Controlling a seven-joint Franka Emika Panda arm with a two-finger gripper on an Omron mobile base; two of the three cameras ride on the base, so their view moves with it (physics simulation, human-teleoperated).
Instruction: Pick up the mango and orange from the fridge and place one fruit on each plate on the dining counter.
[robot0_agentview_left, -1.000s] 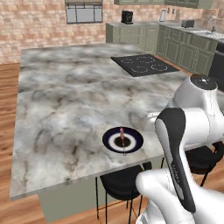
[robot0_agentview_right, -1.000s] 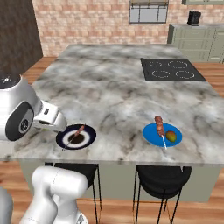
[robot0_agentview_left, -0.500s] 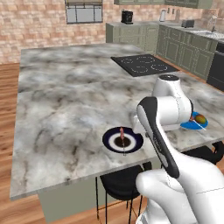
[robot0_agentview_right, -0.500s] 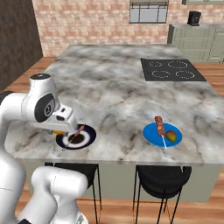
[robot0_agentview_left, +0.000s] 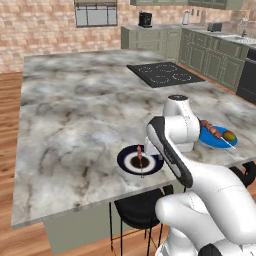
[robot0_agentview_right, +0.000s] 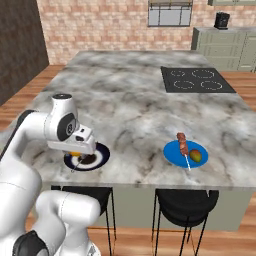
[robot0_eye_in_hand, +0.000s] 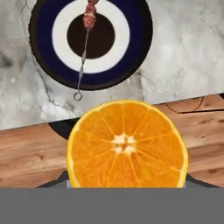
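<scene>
The claw (robot0_agentview_right: 76, 152) was closed on the orange (robot0_eye_in_hand: 127, 144), which appeared in the hand view as a cut face at 6 o'clock, below the navy plate (robot0_eye_in_hand: 43, 70). A skewer (robot0_eye_in_hand: 84, 48) lay across that plate's centre. In the right base view the orange (robot0_agentview_right: 75, 153) showed as a sliver under the hand, above the navy plate (robot0_agentview_right: 102, 156). On the surface (robot0_agentview_right: 130, 110), toward 3 o'clock, the blue plate (robot0_agentview_right: 172, 152) carried the mango (robot0_agentview_right: 196, 156) and a second skewer (robot0_agentview_right: 183, 146). The left base view showed the cooktop (robot0_agentview_left: 165, 74) at 12 o'clock.
</scene>
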